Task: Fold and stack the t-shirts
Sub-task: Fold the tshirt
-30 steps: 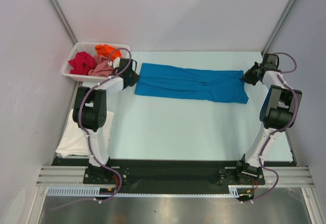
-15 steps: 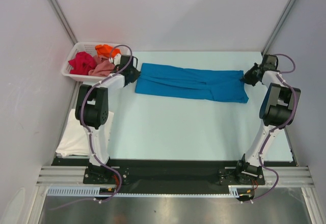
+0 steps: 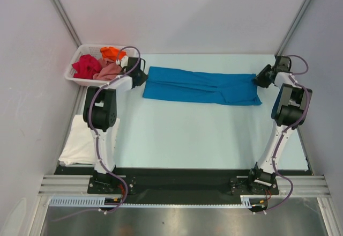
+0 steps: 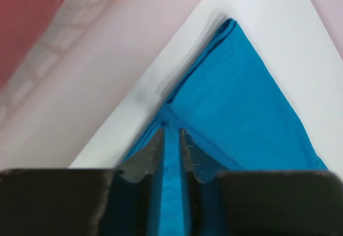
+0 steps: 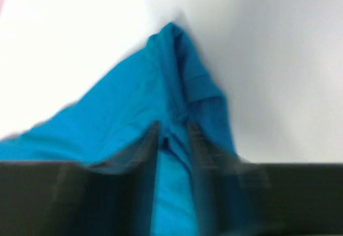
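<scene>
- Since the earlier frame both arms have reached farther back, and the blue t-shirt (image 3: 201, 87) lies flatter, a creased band across the far table (image 3: 187, 134).
- Bare tabletop lies nearward; the basket (image 3: 96, 46) stands just beside the left gripper (image 4: 170, 134).
- Left gripper: jaws narrowly parted astride the shirt's left end.
- Right gripper (image 5: 172, 131), blurred: its hold on the right end cannot be told.
</scene>
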